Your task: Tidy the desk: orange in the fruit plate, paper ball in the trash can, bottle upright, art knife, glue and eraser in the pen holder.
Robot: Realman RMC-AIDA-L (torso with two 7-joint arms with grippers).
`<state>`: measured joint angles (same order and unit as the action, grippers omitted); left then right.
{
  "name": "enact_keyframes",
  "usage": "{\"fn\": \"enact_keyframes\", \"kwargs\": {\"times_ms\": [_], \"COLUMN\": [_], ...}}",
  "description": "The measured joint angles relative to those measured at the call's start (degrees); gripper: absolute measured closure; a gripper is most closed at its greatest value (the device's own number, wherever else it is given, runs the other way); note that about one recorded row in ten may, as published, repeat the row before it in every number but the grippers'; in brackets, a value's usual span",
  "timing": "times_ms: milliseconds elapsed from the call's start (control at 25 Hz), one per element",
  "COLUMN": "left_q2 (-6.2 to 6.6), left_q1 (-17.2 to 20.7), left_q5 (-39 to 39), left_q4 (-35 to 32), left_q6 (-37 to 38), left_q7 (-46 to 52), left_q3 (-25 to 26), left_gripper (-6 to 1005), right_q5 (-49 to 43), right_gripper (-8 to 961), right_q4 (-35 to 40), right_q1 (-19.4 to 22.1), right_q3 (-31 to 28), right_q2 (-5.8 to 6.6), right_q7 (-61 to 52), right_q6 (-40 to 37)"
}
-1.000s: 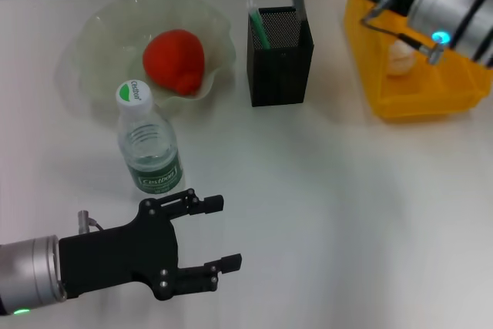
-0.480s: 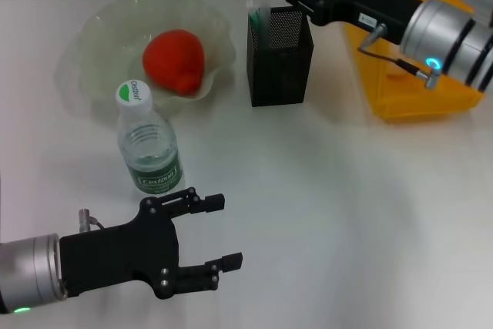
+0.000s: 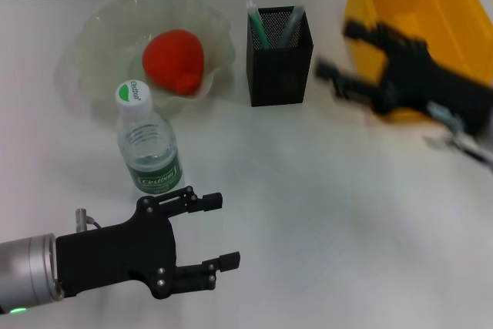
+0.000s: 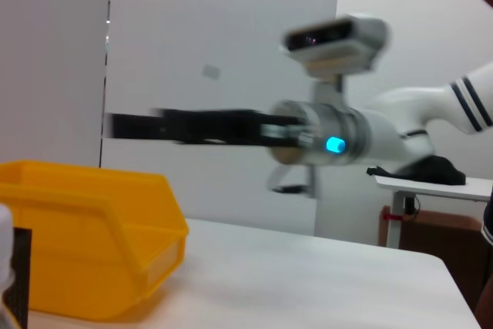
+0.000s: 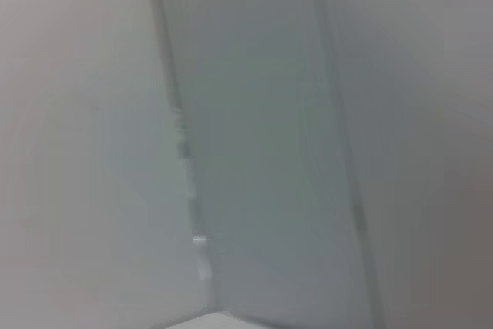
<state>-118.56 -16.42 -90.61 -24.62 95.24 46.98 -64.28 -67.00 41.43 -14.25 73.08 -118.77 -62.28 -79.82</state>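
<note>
Nearby, right gripper (image 3: 347, 58) spread open, empty, beside pen holder (image 3: 280, 57), left gripper (image 3: 212, 230) open, idle

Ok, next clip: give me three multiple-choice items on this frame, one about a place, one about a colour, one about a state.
1. Where does the orange lie?
A. in the fruit plate
B. in the pen holder
C. on the bare desk

2. What colour is the bin that serves as trash can?
A. green
B. yellow
C. black

3. How does the bottle stand?
A. on its side
B. upside down
C. upright, cap on top

Answers:
1 A, the orange sits inside the plate's wavy translucent rim.
2 B, its walls are yellow in both the head view and the left wrist view.
3 C, its white and green cap points up, with the open left hand close in front of it. The right hand is between the pen holder and the bin.
</note>
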Motion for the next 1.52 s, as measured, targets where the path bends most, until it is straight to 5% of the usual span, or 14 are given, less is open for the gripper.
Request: {"fn": "enact_keyframes", "kwargs": {"times_ms": [360, 1520], "left_q2": [0.2, 0.08], "left_q1": [-0.06, -0.04], "left_q5": [0.0, 0.0], "left_q4": [-0.41, -0.09], "left_q6": [0.46, 0.44], "left_q7": [0.37, -0.02], "left_q3": [0.03, 0.03], "left_gripper": [214, 211], "right_q5": [-25.3, -27.84], "right_gripper": [111, 111], "right_q4": [-4.29, -5.84], "right_q1": [4.28, 2.98], "right_q3": [-17.22, -17.96], "right_q2": [0.55, -0.24], "right_q7": [6.22, 6.8], "right_q6": [-20.0, -18.95]}}
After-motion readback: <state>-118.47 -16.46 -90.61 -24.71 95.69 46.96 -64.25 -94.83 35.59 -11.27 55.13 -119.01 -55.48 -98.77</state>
